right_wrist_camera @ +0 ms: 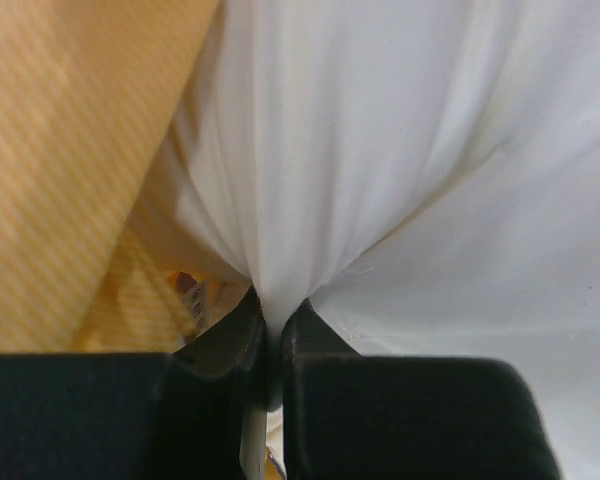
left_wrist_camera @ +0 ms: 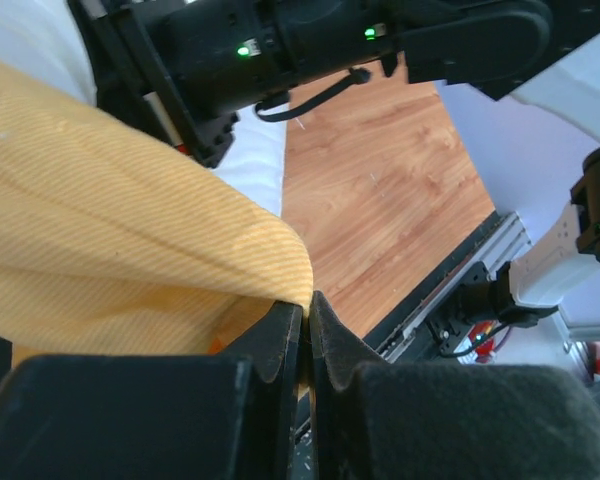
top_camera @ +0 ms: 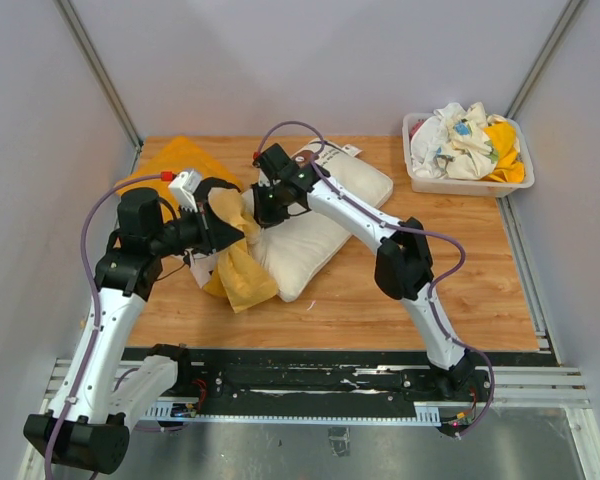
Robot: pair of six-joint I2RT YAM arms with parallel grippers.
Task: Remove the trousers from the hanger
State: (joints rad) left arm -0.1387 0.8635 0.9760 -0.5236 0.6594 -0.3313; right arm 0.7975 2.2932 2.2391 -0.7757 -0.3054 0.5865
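**Two pinches, two cloths, no hanger in sight**

Far left: grips a fold of yellow cloth (left_wrist_camera: 100, 220) in the left pincer (left_wrist_camera: 306, 335), pressed together on the hem right at the tips. Ribbed like corduroy, thick and soft. Droops below the tips toward the desk (top_camera: 460, 290) and spreads on behind the pincer, to the back left.

Just right of that: nips a peak of white cloth (right_wrist_camera: 400, 150) in the right pincer (right_wrist_camera: 270, 330), likewise pressed together. Smooth and thin, drawn into creases fanning out from the tips. Lies plump and oblong, long axis running away to the right of this pincer.

Cannot tell which cloth is the trousers. No hanger made out; probably buried in the narrow gap between the pincers. Likely calls for drawing the cloths apart across that gap, with either arm equally near.

Well right of both: a bin (top_camera: 465, 187) of mixed laundry.
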